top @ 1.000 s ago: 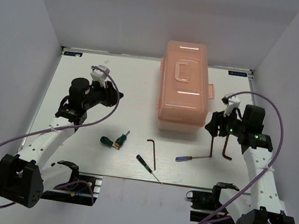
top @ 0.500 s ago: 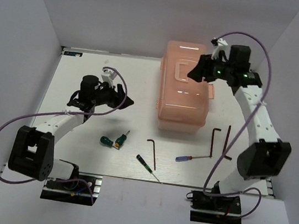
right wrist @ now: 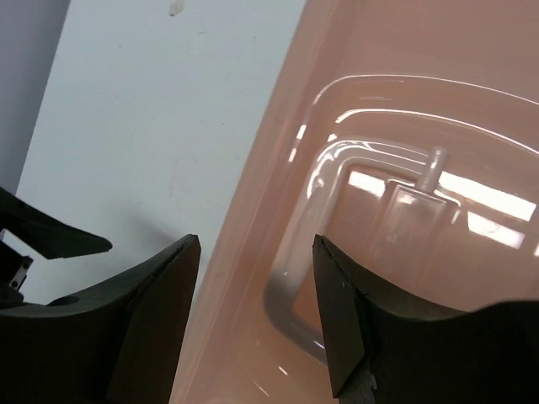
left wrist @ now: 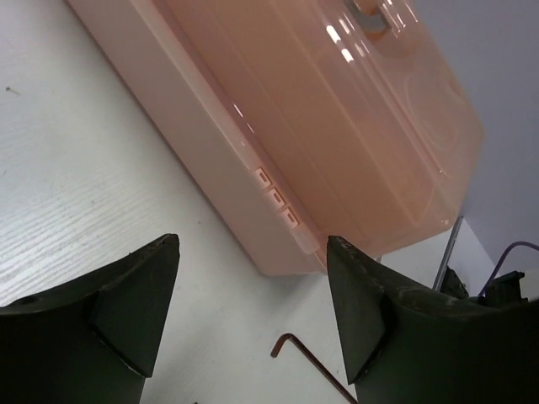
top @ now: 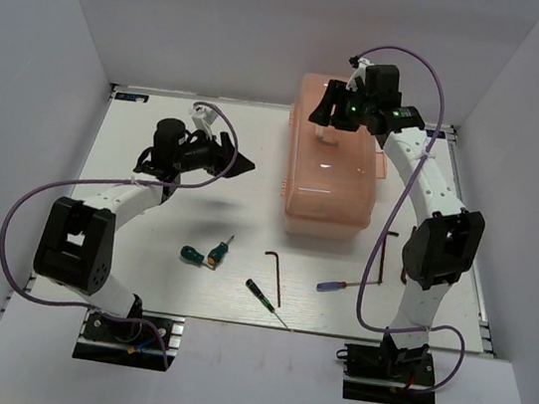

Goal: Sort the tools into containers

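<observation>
The salmon-pink toolbox (top: pixel 328 175) stands shut at the table's back middle. My right gripper (top: pixel 324 115) hovers open over its lid, the jaws straddling the left end of the lid handle (right wrist: pixel 337 252), not touching. My left gripper (top: pixel 241 165) is open and empty, well above the table and pointing at the toolbox's left side wall (left wrist: pixel 253 160). On the front of the table lie two stubby green screwdrivers (top: pixel 192 253), (top: pixel 220 249), a slim green screwdriver (top: pixel 264 300), a hex key (top: pixel 275 275), also in the left wrist view (left wrist: pixel 307 366), and a blue-and-red screwdriver (top: pixel 342 286).
More hex keys (top: pixel 388 241) lie right of the toolbox, partly hidden behind my right arm. The toolbox latch (top: pixel 387 165) sticks out on its right side. Grey walls close in the table on three sides.
My right arm swung from the table's right side up and leftward over the toolbox lid. My left gripper moved right, closer to the toolbox's left side. The tools have not moved.
</observation>
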You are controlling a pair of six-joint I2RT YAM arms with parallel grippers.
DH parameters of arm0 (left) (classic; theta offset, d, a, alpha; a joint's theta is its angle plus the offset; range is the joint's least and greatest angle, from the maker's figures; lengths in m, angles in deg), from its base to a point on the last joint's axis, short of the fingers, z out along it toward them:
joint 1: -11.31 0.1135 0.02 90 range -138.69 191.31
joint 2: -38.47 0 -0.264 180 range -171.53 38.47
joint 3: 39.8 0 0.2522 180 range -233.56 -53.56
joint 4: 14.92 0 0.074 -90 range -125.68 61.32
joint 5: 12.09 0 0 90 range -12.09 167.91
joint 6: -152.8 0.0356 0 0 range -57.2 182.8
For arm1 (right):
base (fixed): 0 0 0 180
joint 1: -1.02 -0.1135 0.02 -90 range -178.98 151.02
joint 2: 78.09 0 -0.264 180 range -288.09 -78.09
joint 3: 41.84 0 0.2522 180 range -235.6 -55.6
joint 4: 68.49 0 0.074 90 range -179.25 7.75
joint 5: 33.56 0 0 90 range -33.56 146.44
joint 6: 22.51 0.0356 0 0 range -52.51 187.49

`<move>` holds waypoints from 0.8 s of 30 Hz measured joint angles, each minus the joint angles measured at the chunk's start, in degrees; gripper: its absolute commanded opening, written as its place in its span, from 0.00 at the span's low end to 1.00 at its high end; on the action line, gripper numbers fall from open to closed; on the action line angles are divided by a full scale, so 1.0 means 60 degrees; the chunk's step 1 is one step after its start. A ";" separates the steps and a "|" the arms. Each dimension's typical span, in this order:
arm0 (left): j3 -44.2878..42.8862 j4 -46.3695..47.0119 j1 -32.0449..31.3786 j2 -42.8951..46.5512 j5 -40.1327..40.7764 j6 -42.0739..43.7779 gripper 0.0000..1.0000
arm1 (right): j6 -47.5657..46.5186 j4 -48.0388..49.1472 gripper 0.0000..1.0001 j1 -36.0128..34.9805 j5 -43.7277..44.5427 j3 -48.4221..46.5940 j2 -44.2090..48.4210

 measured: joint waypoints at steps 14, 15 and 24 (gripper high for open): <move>-0.1096 0.1355 -0.0076 -0.1053 -0.0659 -0.1089 0.81 | 0.1126 -0.0288 0.62 -0.0226 0.1140 -0.0259 -0.0594; -0.1242 0.1428 -0.0091 -0.1078 -0.0703 -0.1126 0.81 | 0.1173 -0.0288 0.62 -0.0237 0.1147 -0.0259 -0.0594; -0.2659 0.1807 -0.0423 -0.1668 -0.0943 -0.1308 0.81 | 0.1708 -0.0255 0.57 -0.0080 0.0667 -0.0200 -0.0594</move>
